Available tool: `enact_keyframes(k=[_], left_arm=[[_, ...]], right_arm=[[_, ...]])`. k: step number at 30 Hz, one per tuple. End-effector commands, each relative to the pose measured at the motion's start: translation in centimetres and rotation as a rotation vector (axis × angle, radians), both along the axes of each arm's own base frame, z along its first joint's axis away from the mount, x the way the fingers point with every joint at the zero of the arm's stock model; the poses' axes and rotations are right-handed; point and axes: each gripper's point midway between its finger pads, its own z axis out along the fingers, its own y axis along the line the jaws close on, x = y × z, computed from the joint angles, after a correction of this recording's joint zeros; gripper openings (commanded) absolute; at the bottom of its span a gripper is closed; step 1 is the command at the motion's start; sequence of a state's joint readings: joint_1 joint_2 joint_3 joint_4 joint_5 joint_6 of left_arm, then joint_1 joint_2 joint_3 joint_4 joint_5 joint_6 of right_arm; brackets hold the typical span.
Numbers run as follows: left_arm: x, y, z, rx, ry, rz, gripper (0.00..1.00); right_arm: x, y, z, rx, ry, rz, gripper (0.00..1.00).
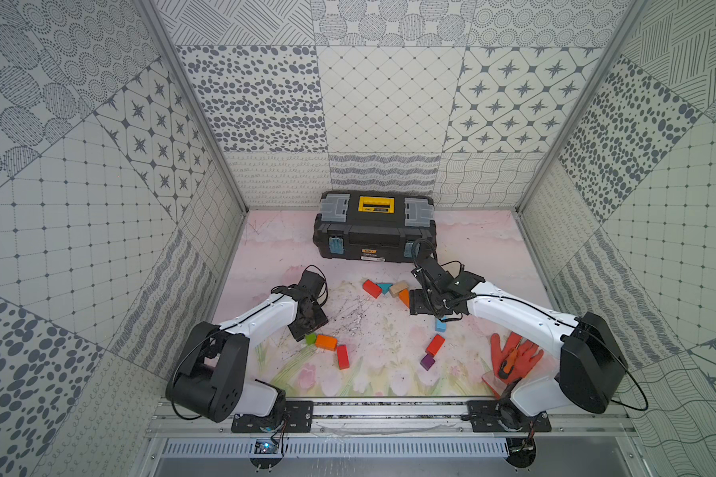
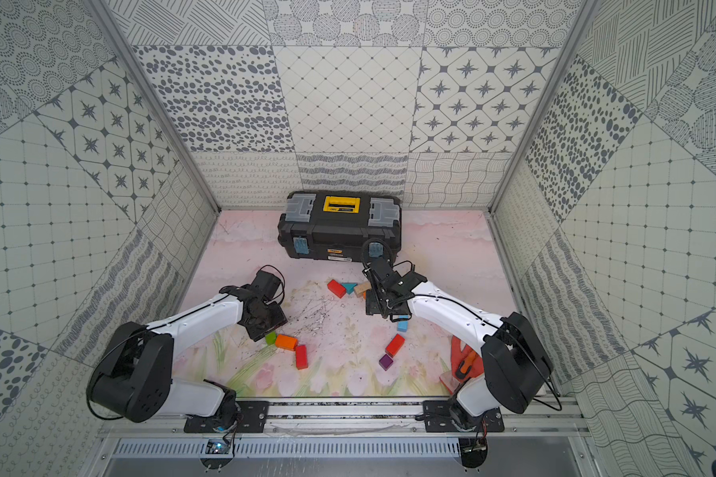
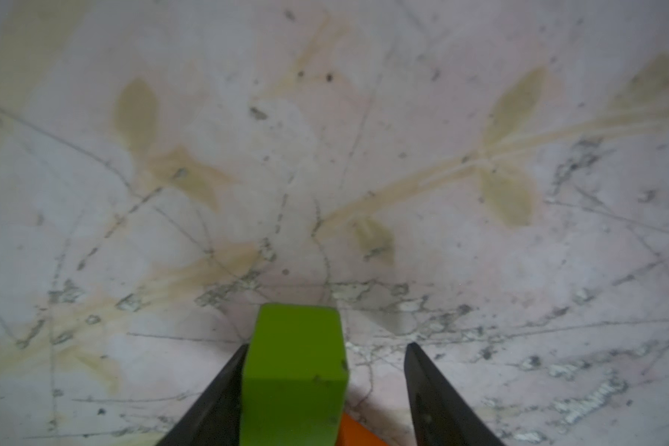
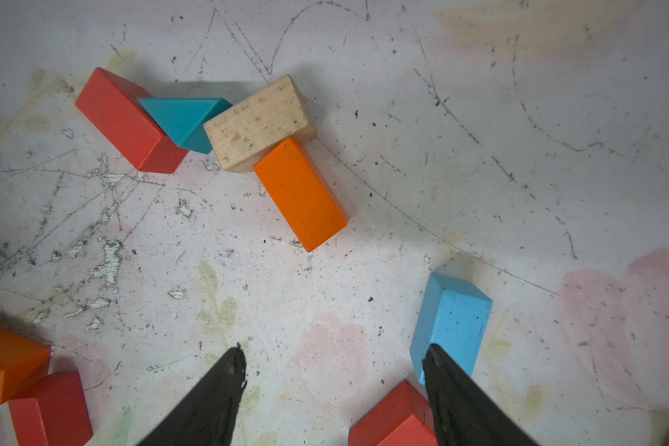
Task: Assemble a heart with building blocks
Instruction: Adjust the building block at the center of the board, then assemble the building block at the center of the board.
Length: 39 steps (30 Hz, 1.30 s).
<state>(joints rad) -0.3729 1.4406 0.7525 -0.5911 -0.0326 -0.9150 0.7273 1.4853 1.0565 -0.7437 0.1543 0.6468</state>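
In both top views the heart [image 1: 371, 288] is a broken ring in the middle of the mat [image 1: 389, 256]: teal triangle [image 1: 385, 287] at the far side, purple cube [image 1: 428, 362] at the near side, gaps down both flanks. My left gripper [image 1: 302, 330] sits over the green block [image 1: 311, 339] at the near left. My right gripper [image 1: 416, 305] hangs beside the far orange block [image 1: 404, 297], and a careless swing of that wrist could knock the far run askew.

Left wrist view: my fingers [image 3: 221, 397] stand apart around the green block, one touching it, the other clear of it. Closing off-centre like this may twist the block and shove the near orange block [image 3: 358, 428] just behind it.

Right wrist view: my fingers [image 4: 217, 397] are spread and grip nothing. One tip overlaps the end of the light blue block [image 4: 450, 316]; touching or above it, I cannot tell. Dropping straight down could tip it or nudge the red block [image 4: 387, 421] alongside
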Motion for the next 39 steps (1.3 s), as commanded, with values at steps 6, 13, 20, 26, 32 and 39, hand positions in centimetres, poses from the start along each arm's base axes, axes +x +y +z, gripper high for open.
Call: enact_keyframes(k=[6,13,20,26,32,39], left_arm=[[1.6,-2.3,1.1,0.003,-0.036,-0.121,0.60],[-0.4,-3.0,0.6,-0.001,0.060,-0.233,0.50],[-1.6,-2.9,3.0,0.019,0.051,-0.331,0.67],[-2.4,-3.5,2.0,0.010,0.124,-0.439,0.68],[-2.4,-4.4,0.6,-0.016,0.184,-0.471,0.60],[-1.9,-3.8,0.6,0.028,0.170,-0.482,0.37]], right_arm=[[0.3,0.2,0.2,0.009,-0.018,-0.008,0.74],[0.2,-0.2,0.3,0.000,-0.027,-0.012,0.74],[0.1,-0.2,0.1,0.006,-0.025,-0.017,0.75],[0.1,-0.3,0.4,0.004,-0.030,-0.019,0.75],[0.0,-0.5,0.8,-0.001,-0.034,-0.020,0.72],[-0.3,-0.9,1.0,0.007,-0.043,-0.024,0.64]])
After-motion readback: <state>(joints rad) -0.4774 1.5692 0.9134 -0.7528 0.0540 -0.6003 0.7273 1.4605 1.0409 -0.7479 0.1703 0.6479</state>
